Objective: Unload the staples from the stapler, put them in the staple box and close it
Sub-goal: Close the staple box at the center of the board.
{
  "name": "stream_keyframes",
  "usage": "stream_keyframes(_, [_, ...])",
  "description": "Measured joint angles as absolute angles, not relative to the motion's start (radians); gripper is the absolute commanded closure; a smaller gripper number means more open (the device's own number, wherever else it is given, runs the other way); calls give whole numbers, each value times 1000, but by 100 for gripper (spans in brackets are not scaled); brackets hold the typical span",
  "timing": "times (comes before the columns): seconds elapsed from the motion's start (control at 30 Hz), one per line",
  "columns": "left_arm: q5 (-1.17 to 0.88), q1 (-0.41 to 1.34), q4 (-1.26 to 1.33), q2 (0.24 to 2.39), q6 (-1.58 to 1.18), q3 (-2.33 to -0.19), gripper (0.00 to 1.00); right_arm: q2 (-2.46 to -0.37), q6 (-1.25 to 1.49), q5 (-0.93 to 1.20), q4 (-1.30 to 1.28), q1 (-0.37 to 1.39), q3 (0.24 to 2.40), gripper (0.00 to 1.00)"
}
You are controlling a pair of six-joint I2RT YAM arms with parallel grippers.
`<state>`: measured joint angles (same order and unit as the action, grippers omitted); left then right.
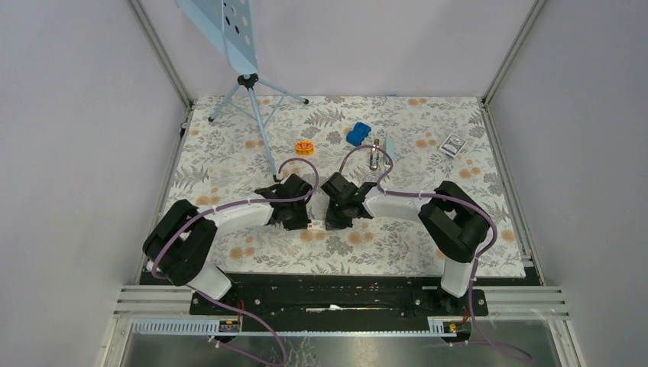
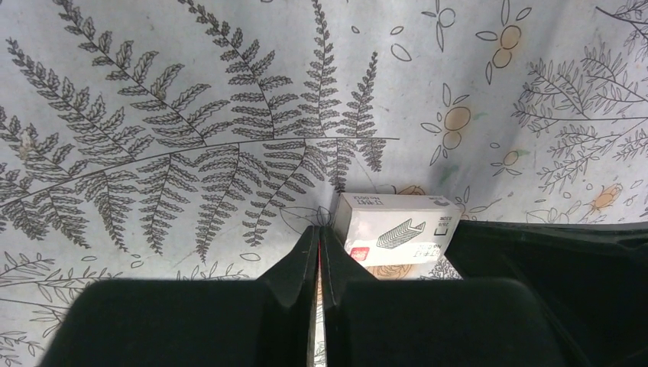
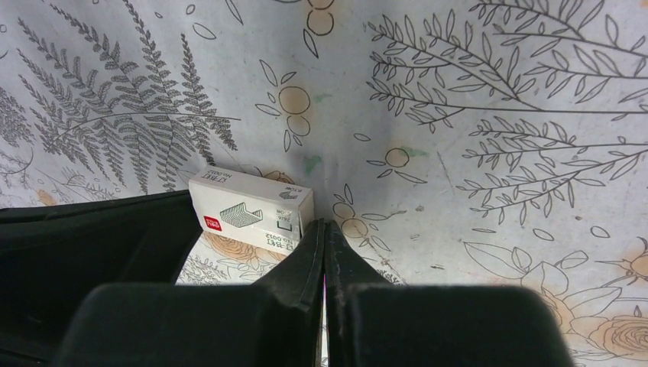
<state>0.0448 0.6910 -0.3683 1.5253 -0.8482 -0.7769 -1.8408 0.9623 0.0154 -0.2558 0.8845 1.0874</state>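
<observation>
Pressed tightly together at the left gripper (image 2: 318, 233): black fingers meeting tip to tip, nothing pinched between them. Same at the right gripper (image 3: 324, 226): closed flat and empty-handed. Hang low over the fern-and-flower printed tablecloth (image 1: 229, 153), near the middle of its near half, tips turned toward each other.

Between the two sets of tips, flat on the cloth: a small white cardboard staple box with a red-orange mark and a staple drawing on its lid (image 2: 397, 229). Just beside both grippers; impossible to say whether touching either.

Further out, toward the far side of the cloth and well apart from both grippers: a small slim silvery-grey stapler (image 1: 374, 157), by the look of it, lying lengthwise beyond the right gripper. Too small in the overhead view to tell whether open or shut, loaded or not. Near it, a chunky blue plastic object (image 1: 358, 134), a round orange object (image 1: 305, 147), and a small dark card with a white border (image 1: 454, 144). At the far left, a pale blue tripod carrying a dotted board (image 1: 252, 99).

No strip of staples to be made out in any view, neither loose on the cloth nor in either grip; probably no longer inside the stapler, though not shown.

Judging from this: the unloading apparently done. Left to do, apparently only backing both grippers away from the box.
</observation>
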Motion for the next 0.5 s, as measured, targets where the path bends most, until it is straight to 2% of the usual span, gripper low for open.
stream_keyframes(0.5, [106,658,-424,1488,-859,-786,71,-1776,913,-118,-287,901,1036,99])
